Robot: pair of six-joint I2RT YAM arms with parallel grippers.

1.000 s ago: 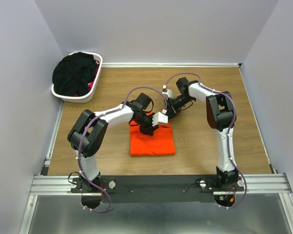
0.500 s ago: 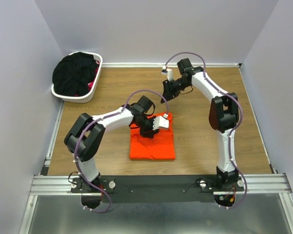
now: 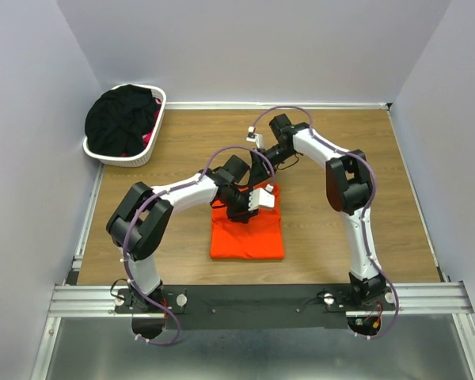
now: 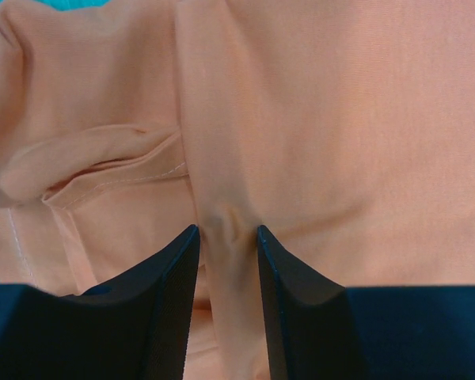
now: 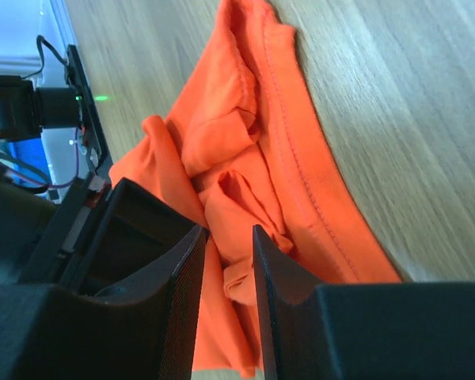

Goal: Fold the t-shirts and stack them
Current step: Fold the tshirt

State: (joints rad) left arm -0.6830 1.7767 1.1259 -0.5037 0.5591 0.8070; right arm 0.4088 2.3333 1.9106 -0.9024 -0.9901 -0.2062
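Orange t-shirt (image 3: 245, 237) is flat on the table (image 3: 340, 229) mid-front, partly folded into a rough rectangle, with the far end bunched up. The left gripper (image 4: 228, 231) is down on that far end, jaws still part open around a raised ridge of the orange cloth. The right gripper (image 5: 228, 231) sits at the collar-side edge just beyond it, with a narrow gap and orange cloth showing through it; I can't tell whether it's pinching or just hovering. My read: this is a fold step on the orange one. To do it clean, get the right side a matching bite level with the left, lift both together and only slightly, keep the edge taut between them, carry it toward the near hem, then release once the cloth is lying flat. The wad near the collar will need smoothing or it'll fold in lumpy. Count: one orange shirt out, one white basket (image 3: 123, 160) far left, a heap of black shirts (image 3: 120, 119) in it (number not readable) and one bit of pink cloth (image 3: 149, 136).
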